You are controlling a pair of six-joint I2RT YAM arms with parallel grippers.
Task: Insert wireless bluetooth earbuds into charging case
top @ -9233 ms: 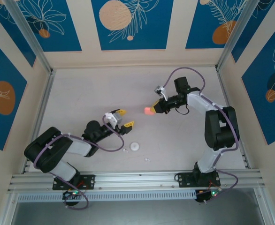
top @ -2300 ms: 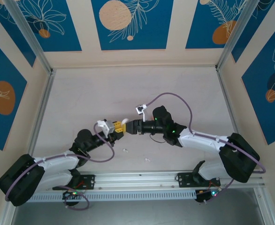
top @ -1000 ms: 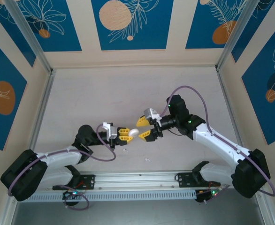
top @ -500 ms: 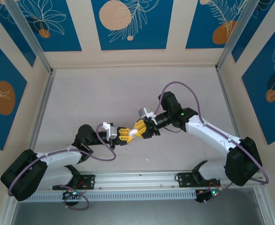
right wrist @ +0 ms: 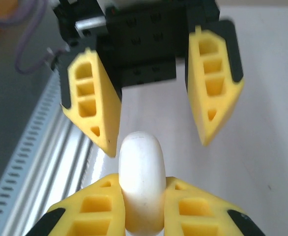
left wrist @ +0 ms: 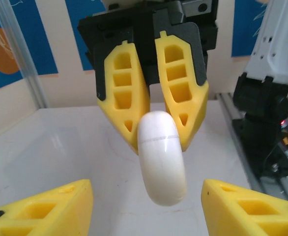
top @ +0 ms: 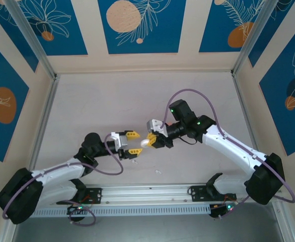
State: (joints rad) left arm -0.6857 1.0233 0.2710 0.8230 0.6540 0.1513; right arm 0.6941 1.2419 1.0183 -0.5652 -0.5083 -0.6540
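White charging case (right wrist: 141, 182) pinched by the right gripper (top: 148, 142); left gripper (top: 134, 142) spread wide, facing it; faint specks nearby, possibly earbuds (top: 135, 162).

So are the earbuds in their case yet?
Not yet. The white case is up off the table, pinched by the right gripper. The left gripper is open right in front of it. What look like tiny white earbuds lie on the table, and the case looks closed.
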